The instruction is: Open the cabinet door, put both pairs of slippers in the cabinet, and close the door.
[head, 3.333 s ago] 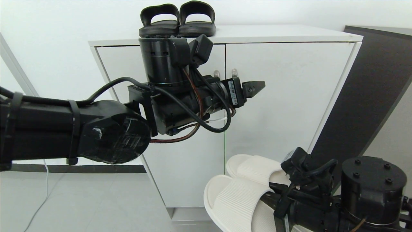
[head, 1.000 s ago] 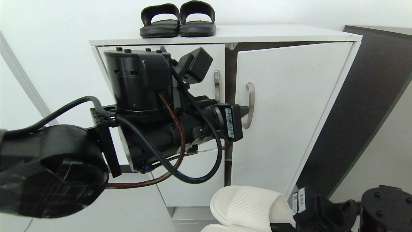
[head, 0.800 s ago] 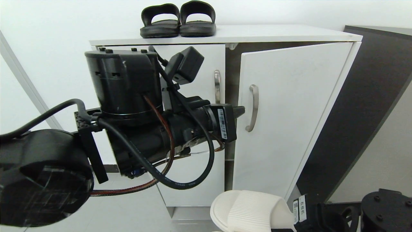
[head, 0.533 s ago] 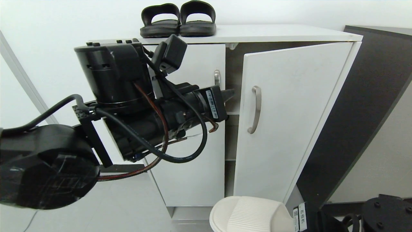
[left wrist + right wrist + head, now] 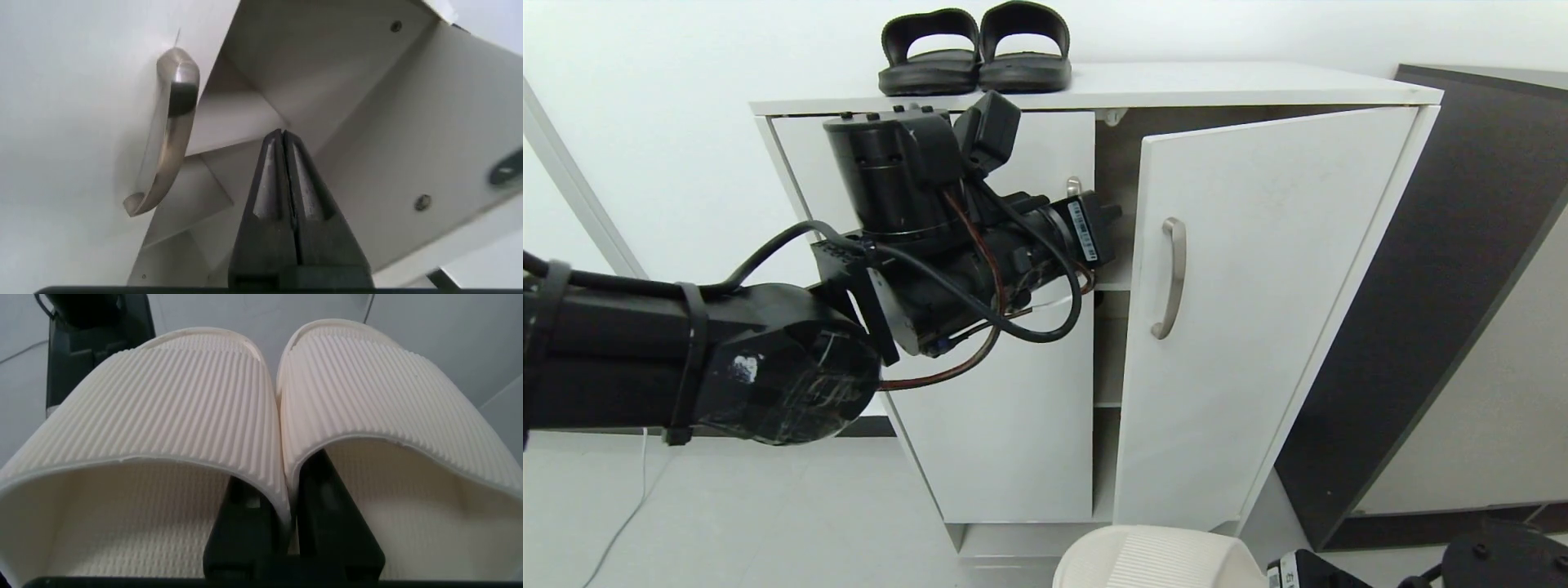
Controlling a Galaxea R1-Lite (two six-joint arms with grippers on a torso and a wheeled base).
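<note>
1. The white two-door laminate cabinet stood before the robot. Its right-hand flat white door was swung partly out, leaving a dark gap beside the shut left door. The door looked rigid and light on its hinges, and its brushed-metal bow handle or its free edge seemed the sensible purchase.
2. The pair of cream ribbed foam slippers sat low, in front of the cabinet's foot. They appeared light, soft and compressible, best pinched through the adjoining strap walls.
3. The pair of black rubber slide slippers rested side by side on the cabinet top. They were probably light and flexible, with a grippy surface.
4. The left gripper was clenched on nothing, its tip in the gap between the doors. Contact with either edge could not be made out.
5. The right gripper was clamped on the cream slippers where the two straps met.
</note>
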